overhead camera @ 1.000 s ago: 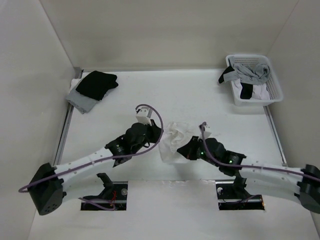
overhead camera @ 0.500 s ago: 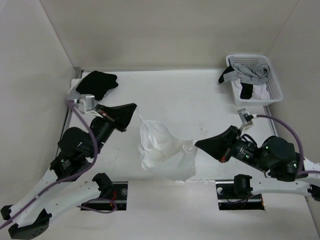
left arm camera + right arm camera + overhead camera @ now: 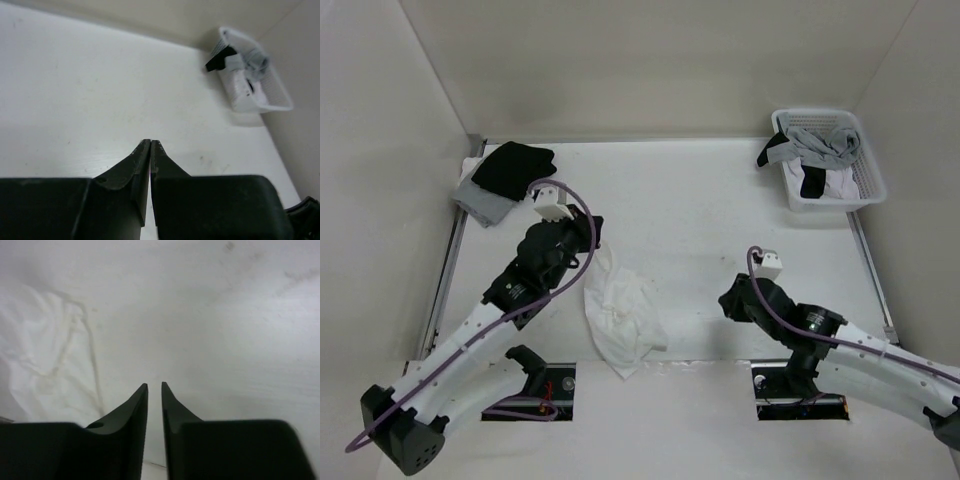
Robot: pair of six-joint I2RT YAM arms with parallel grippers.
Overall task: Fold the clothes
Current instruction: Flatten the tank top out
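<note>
Only the top view shows the clothes (image 3: 620,322) whole, lying crumpled. The wrist views show the left gripper (image 3: 150,144) closed and the right gripper (image 3: 154,386) slightly parted.

black garment (image 3: 515,166) on grey cloth (image 3: 480,202), white basket (image 3: 825,204) far right

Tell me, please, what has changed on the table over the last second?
The white garment, stretched in the air half a second ago, now lies crumpled, further left. The right gripper has let go and drawn back; the left gripper stays shut by its far end. The black garment and basket are unmoved.
</note>
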